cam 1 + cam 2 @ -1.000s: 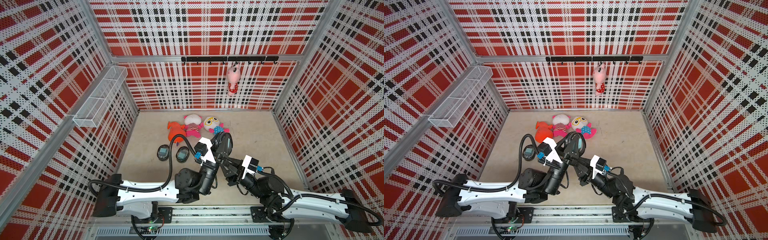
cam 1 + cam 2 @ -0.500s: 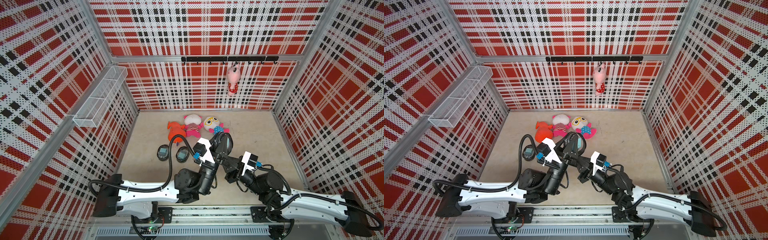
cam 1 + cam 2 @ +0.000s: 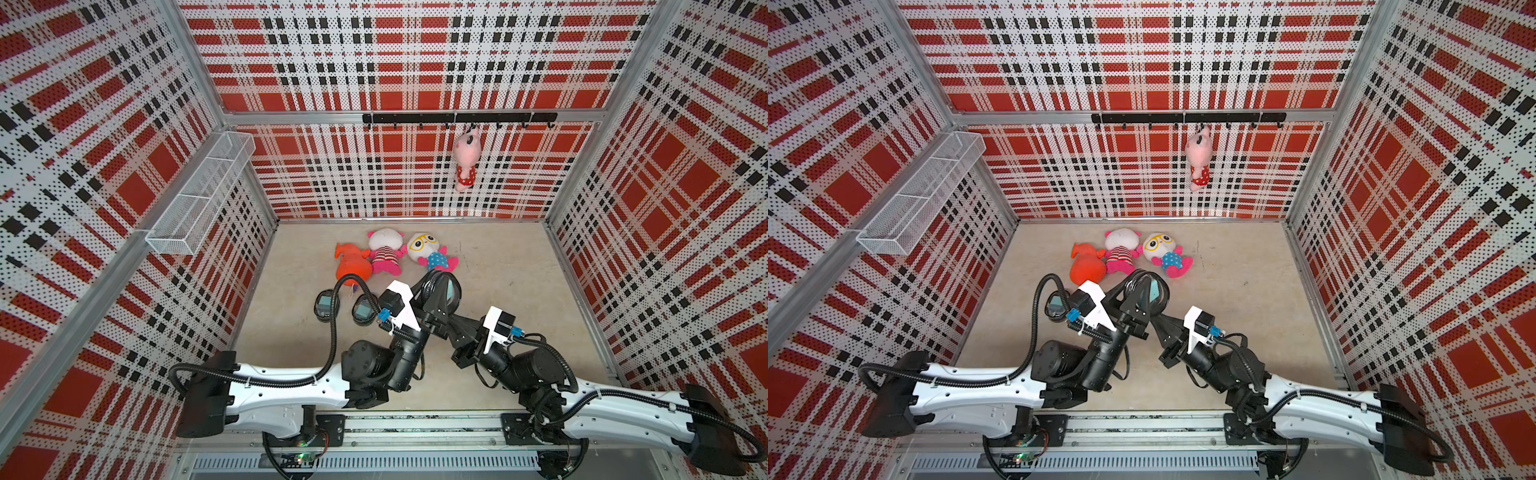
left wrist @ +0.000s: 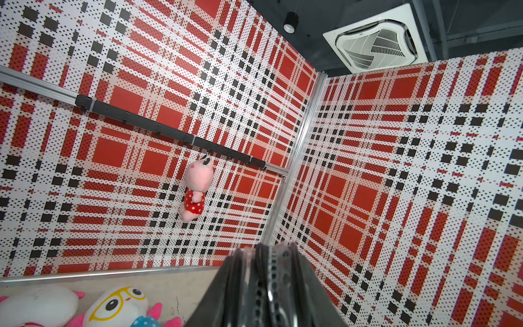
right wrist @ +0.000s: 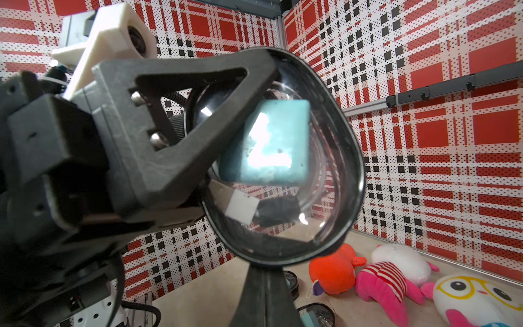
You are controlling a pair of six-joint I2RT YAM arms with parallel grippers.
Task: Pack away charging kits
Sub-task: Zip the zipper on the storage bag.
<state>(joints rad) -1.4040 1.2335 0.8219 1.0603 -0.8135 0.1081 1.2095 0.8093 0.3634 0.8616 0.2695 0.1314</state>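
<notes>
1. My left claw (image 3: 435, 293) clamps a case (image 5: 349, 170) aloft above mid-floor.
2. A teal adapter (image 5: 271, 141) sits inside it.
3. My right claw (image 5: 263, 271) is clenched, tips at the case's near rim.

Teal cube adapter (image 5: 268, 141) tilted inside clear-fronted case (image 5: 352, 170)

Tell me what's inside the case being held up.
Through the case lid: a teal adapter, with unidentified white and dark bits beside it. The left hand covers the rest.
</notes>
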